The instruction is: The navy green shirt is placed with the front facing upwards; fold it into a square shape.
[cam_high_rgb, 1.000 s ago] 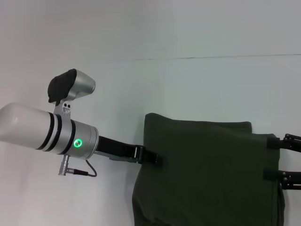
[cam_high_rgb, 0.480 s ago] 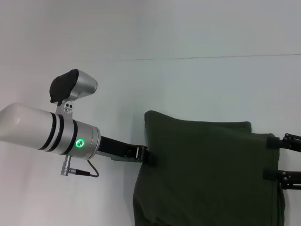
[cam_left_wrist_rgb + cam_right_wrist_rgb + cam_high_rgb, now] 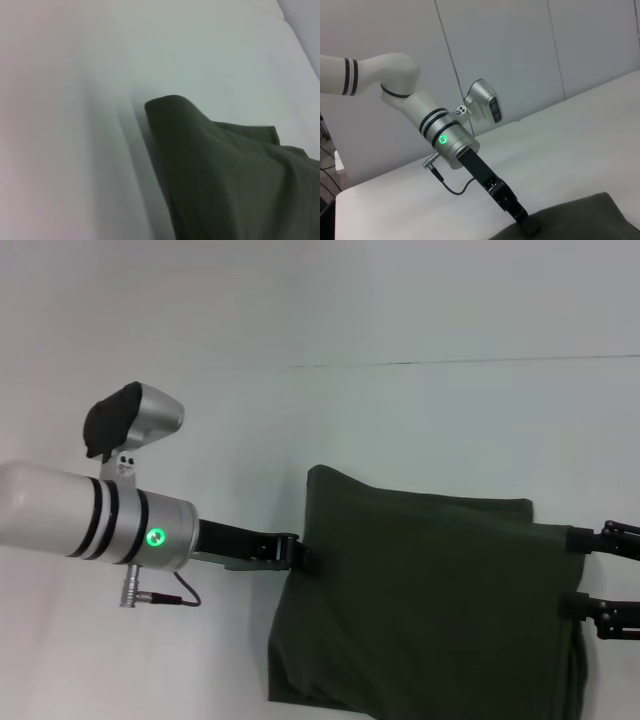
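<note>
Lying toward the near right of the white bench [image 3: 200, 390], the dark olive-green cotton shirt [image 3: 430, 610] is pinched at one edge: left hand [image 3: 303, 558] clamps its left edge, right hand [image 3: 578, 575] hovers open above its right edge.

We see a plain white counter [image 3: 420, 410] filling the head view, with a thin dark seam running across it towards the far side. On it lies the navy green shirt [image 3: 430, 610], folded over with only plain dark green cloth showing, on the near right part of the surface. Its near left edge seems raised off the counter. Behind the counter the right wrist view shows pale wall panels [image 3: 520, 55].
</note>
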`<state>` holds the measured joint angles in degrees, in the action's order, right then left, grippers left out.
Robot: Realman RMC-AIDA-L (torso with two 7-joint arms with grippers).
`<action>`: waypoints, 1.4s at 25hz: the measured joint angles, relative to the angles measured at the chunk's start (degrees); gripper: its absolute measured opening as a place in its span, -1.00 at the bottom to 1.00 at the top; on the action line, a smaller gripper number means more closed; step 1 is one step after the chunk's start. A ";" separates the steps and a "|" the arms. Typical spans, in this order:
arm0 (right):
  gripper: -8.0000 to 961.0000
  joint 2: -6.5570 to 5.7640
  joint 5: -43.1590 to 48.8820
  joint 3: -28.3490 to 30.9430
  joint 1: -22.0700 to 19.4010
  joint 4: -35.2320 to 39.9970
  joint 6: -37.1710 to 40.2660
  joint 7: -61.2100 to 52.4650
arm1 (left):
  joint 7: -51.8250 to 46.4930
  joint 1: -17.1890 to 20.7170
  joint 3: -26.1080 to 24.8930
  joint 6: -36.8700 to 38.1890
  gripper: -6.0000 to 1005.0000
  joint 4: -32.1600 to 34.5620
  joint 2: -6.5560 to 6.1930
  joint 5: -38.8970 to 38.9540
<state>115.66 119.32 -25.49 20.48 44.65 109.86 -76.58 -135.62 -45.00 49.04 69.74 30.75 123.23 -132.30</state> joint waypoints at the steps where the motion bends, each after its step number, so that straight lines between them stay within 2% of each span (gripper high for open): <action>1: 0.88 0.00 -0.02 0.00 0.01 0.00 0.00 -0.02 | 0.00 0.14 -0.19 -0.02 -0.86 0.00 -0.23 0.02; 7: 0.88 0.06 -0.09 0.10 0.39 0.00 0.00 -0.05 | 0.36 0.72 -3.66 -0.04 -0.87 0.58 -1.53 -0.48; 8: 0.88 0.08 -0.09 0.13 0.43 0.00 0.00 -0.09 | 0.52 1.17 -5.36 -0.04 -0.87 0.70 -2.51 -0.56; 14: 0.88 0.09 -0.09 0.18 0.62 0.00 0.00 -0.44 | 0.54 4.15 -9.93 0.39 -0.87 3.25 -4.23 -1.44; 19: 0.88 0.14 -0.26 0.26 0.81 0.00 0.00 -0.47 | 0.25 7.64 -14.36 3.64 -0.87 5.93 -4.27 -2.81; 23: 0.88 0.20 -0.39 0.21 1.12 0.00 0.00 -0.49 | 0.45 9.90 -17.07 5.17 -0.84 6.89 -3.67 -2.33; 28: 0.88 0.30 -0.38 -0.11 1.35 0.00 0.00 -0.50 | 1.09 10.73 -17.45 5.89 -0.80 7.25 -3.11 -2.12; 33: 0.88 0.39 -0.39 -0.18 1.49 -0.06 -0.07 -0.50 | 6.82 10.94 -17.61 7.66 -0.75 7.44 -2.88 1.26; 35: 0.88 0.51 -0.35 -0.18 1.49 -0.10 -0.29 -0.50 | 10.56 11.72 -17.91 7.98 -0.59 8.18 -2.62 3.82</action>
<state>116.17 118.97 -25.67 21.97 44.55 109.58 -77.08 -125.06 -33.28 31.13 77.72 38.93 120.61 -128.48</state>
